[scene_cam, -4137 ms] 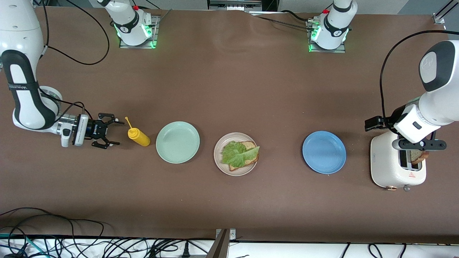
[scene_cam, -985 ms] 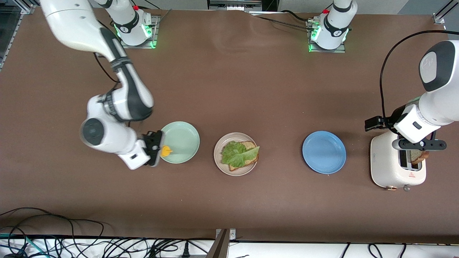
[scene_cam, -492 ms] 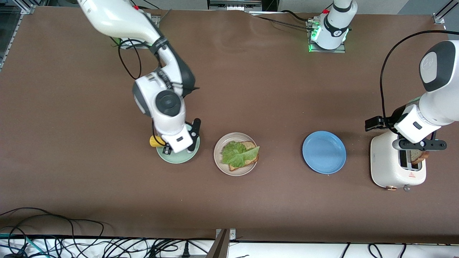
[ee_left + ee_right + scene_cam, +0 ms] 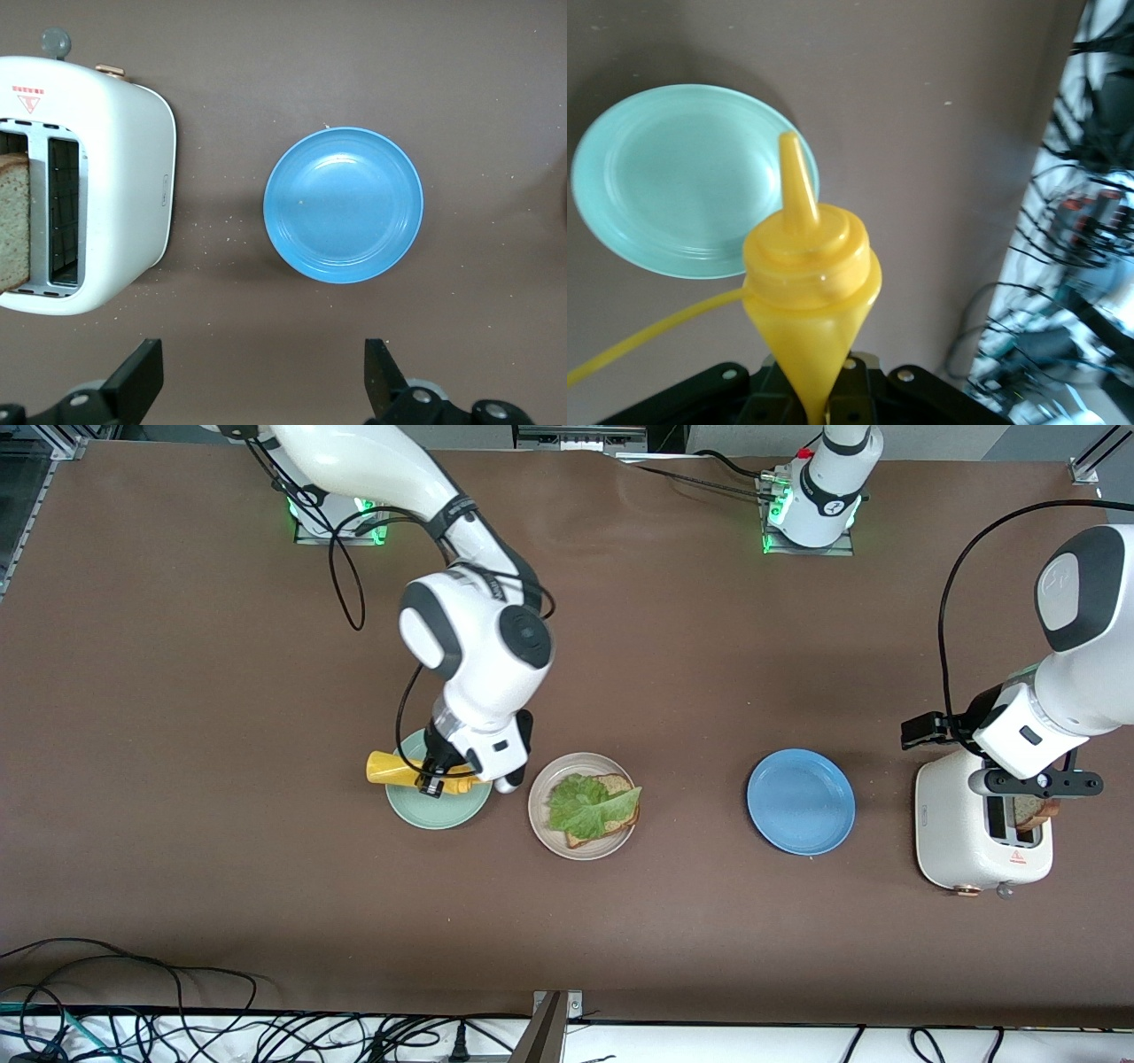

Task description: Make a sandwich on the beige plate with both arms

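The beige plate [image 4: 540, 817] sits mid-table. On it lies a brown bread slice [image 4: 617, 783] with a ruffled lettuce leaf [image 4: 585, 804] on top. My right gripper [image 4: 446, 776] hangs over the mint-green plate [image 4: 438, 810] beside it, shut on a yellow squeeze bottle [image 4: 388, 768]. In the right wrist view the bottle [image 4: 811, 292] is pinched in the right gripper [image 4: 819, 405], nozzle pointing away, with the mint-green plate [image 4: 664, 186] below. My left gripper [image 4: 261, 365] waits open above the white toaster [image 4: 961, 841], which holds another bread slice [image 4: 1032, 811].
A blue plate [image 4: 801, 802] lies between the beige plate and the toaster; the left wrist view shows it [image 4: 344, 205] next to the toaster [image 4: 115, 177]. Cables run along the table edge nearest the front camera.
My right arm has swung from its own end of the table across the mint-green plate toward the beige plate, carrying the yellow bottle. The left arm has not moved.
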Motion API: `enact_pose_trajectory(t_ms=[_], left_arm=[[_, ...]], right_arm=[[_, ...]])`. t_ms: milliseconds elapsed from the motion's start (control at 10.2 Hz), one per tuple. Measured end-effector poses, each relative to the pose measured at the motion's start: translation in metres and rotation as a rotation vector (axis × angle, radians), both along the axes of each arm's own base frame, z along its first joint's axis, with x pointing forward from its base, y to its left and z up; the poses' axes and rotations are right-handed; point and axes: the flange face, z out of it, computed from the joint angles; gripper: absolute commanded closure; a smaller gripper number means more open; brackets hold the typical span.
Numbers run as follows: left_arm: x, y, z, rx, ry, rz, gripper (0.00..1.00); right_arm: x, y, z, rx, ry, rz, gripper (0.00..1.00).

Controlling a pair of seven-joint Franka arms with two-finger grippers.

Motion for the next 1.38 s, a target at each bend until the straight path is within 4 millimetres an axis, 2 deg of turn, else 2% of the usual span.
enact_pose_trajectory(t_ms=[98,295,394,492,788,985,1083,1182,1379], left_arm=[[0.0,0.0,0.0,0.0,0.0,0.0,0.0],[0.0,0.0,0.0,0.0,0.0,0.0,0.0],[0.0,0.0,0.0,0.0,0.0,0.0,0.0],[0.0,0.0,0.0,0.0,0.0,0.0,0.0],[0.0,0.0,0.0,0.0,0.0,0.001,0.0],[0.0,0.0,0.0,0.0,0.0,0.001,0.0],[0.0,0.0,0.0,0.0,0.0,0.0,0.0],[0.0,0.0,0.0,0.0,0.0,0.0,0.0],[0.0,0.0,0.0,-0.001,0.0,0.0,0.0]], right_arm=[[-0.016,0.024,-0.009,-0.057,-0.055,0.029,1.0],[-0.048,0.065,-0.046,-0.122,-0.097,0.068,1.0],[-0.053,0.072,-0.056,-0.139,-0.106,0.076,1.0],[-0.052,0.072,-0.057,-0.147,-0.113,0.077,1.0],[-0.039,0.059,-0.049,-0.111,-0.103,0.024,1.0],[-0.015,0.027,-0.034,-0.027,-0.047,-0.069,1.0],[0.003,0.002,-0.021,0.05,0.001,-0.128,1.0],[0.024,-0.031,-0.008,0.146,0.066,-0.173,1.0],[0.069,-0.11,0.018,0.377,0.186,-0.213,1.0]])
